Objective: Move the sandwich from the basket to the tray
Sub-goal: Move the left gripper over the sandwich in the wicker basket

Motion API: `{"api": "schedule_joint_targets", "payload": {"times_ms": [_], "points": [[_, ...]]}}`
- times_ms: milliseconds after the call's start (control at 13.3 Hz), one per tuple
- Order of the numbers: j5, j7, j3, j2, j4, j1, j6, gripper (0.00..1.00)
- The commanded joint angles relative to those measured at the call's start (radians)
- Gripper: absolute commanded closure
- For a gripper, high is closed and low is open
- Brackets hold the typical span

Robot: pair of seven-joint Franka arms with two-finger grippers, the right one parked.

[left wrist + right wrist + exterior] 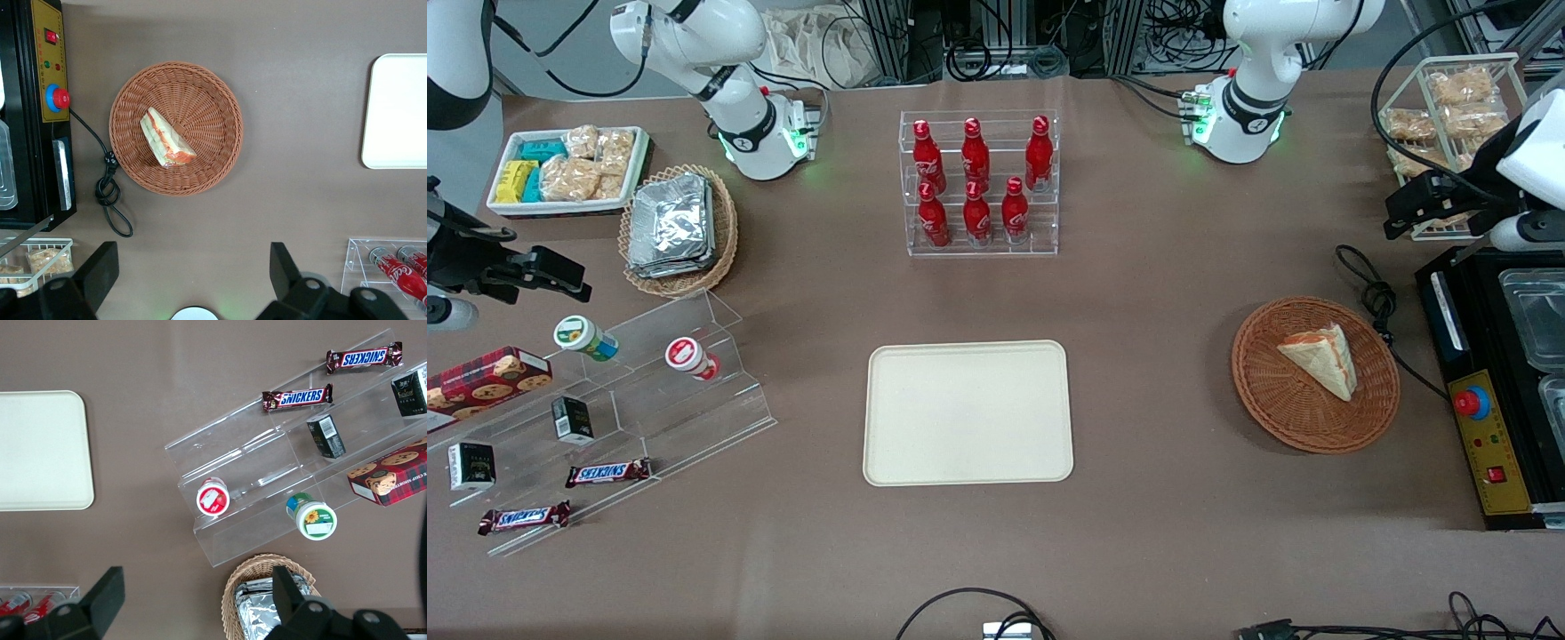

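Sandwich (1320, 358) lay inside the reddish-brown wicker basket (1272, 400), toward the working arm's end of the table, its red-orange and green layers showing in the left wrist view (165, 137). Going from left to right in the front view, the cream tray (967, 413) sat bare mid-table, nearer the camera than the clear rack of red bottles (978, 182); the basket (213, 133) came next, well apart from the tray (397, 110). A black cable (1376, 298) lay just beside the basket. The gripper (1409, 206) hung above the table edge near the black machine (1489, 391), fingers spread wide (193, 270), holding nothing.
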Motion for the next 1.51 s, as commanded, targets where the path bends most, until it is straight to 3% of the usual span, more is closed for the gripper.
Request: {"api": "schedule_joint_targets", "payload": {"times_ms": [0,452,1205,1432], "points": [[0.002,0.002,0.001,0.017,0.034,-0.006,-0.026,0.0],[0.02,-0.105,0.008,0.052,-0.064,0.007,0.021,0.0],[0.026,-0.326,0.014,-0.02,-0.659,0.115,0.685,0.0],[0.026,-0.418,0.014,-0.005,-0.712,0.122,0.768,0.0]]}}
